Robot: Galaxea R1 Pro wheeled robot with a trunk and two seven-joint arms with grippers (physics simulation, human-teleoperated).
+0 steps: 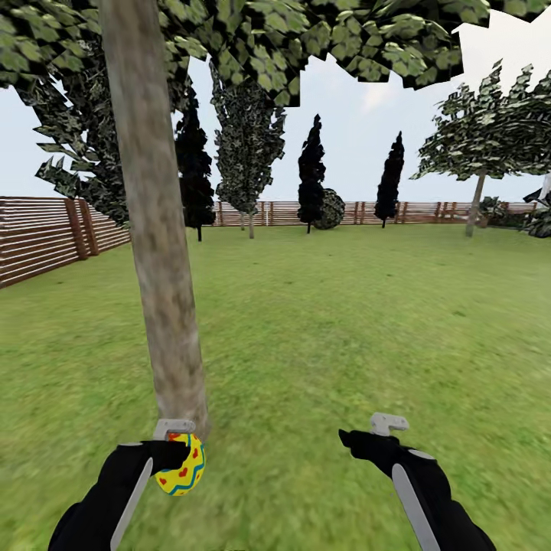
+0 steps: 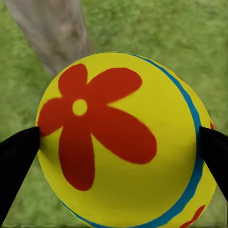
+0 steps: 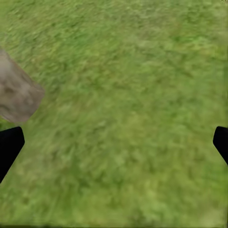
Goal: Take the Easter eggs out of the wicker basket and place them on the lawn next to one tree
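The left gripper (image 1: 180,459) sits at the lower left of the head view, clamped on a yellow egg (image 1: 182,464) with red spots and a blue-green zigzag band. The egg hangs just in front of the foot of a thick grey-brown tree trunk (image 1: 157,252), which rises through the left part of the frame into a canopy of light green leaves along the top edge. In the left wrist view the egg (image 2: 121,142) takes up most of the frame, showing a big red flower and a blue band, with a black fingertip (image 2: 16,156) pressed on either side; the trunk (image 2: 52,33) appears in the upper left behind it, over grass.

The right gripper (image 1: 375,436) is at the lower right of the head view, held above bare grass with nothing in it. In the right wrist view its black fingertips (image 3: 8,145) stand far apart at the frame's edges, and the base of the trunk (image 3: 16,97) shows at the left.

The lawn (image 1: 344,321) stretches back to a brown slat fence (image 1: 46,237), with dark narrow trees (image 1: 311,172) in front of it.
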